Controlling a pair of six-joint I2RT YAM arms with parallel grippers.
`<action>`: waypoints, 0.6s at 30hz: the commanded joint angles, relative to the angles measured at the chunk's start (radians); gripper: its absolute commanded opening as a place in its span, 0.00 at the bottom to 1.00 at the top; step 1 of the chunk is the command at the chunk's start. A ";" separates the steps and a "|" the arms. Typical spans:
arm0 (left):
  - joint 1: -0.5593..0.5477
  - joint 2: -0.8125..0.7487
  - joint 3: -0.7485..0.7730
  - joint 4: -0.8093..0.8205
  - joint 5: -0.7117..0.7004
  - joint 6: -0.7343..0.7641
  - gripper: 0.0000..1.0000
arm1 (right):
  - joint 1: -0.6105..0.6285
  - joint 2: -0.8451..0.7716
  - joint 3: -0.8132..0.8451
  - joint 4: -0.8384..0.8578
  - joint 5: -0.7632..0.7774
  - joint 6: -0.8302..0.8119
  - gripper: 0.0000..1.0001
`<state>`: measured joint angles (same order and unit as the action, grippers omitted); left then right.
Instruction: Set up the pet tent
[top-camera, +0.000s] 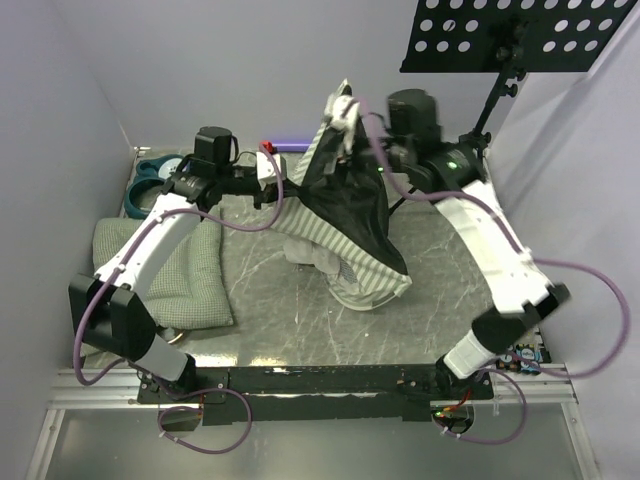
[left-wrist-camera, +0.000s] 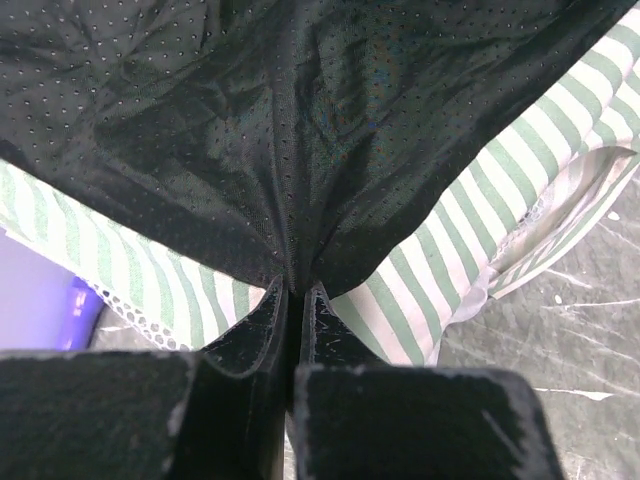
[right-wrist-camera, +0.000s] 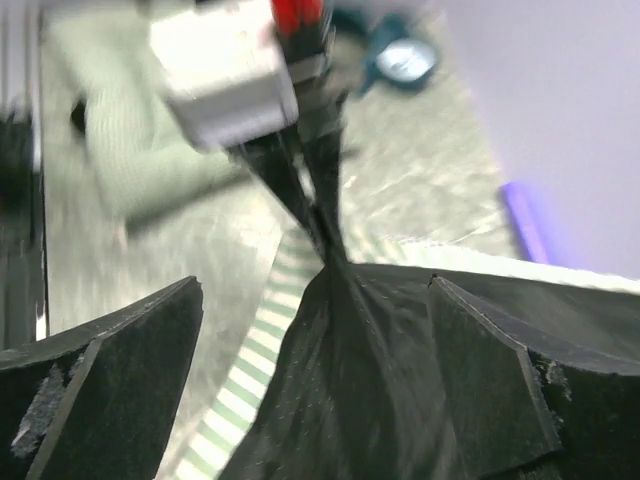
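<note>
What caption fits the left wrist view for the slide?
Wrist close-up: left gripper shut on the black lining of the pet tent, striped fabric hanging over the table.

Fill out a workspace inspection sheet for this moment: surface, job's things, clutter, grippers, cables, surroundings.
Surface: grey marbled mat, tent and cushion on it.
Job's things: pet tent partly lifted, black lining showing, striped edge on the mat.
Clutter: green-checked cushion at left; teal object at far left corner.
Grippers: left gripper jaws shut on the tent's black lining; right gripper jaws open, fabric between them.
Cables: purple cables loop along both arms.
Surroundings: black perforated stand at far right; pale walls.
</note>
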<state>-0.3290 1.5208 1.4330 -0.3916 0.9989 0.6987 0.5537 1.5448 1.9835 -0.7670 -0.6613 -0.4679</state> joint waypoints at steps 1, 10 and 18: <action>-0.008 -0.074 0.023 0.020 0.000 0.046 0.01 | 0.005 0.113 0.032 -0.232 -0.086 -0.233 0.96; -0.024 -0.123 0.024 -0.003 0.052 0.076 0.01 | 0.031 0.167 -0.072 -0.069 0.028 -0.241 0.74; -0.013 -0.169 0.006 0.077 -0.006 -0.071 0.35 | 0.025 0.121 -0.150 -0.025 0.057 -0.244 0.00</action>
<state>-0.3485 1.4300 1.4326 -0.4290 0.9905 0.7349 0.5785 1.7321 1.8816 -0.8490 -0.6281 -0.7040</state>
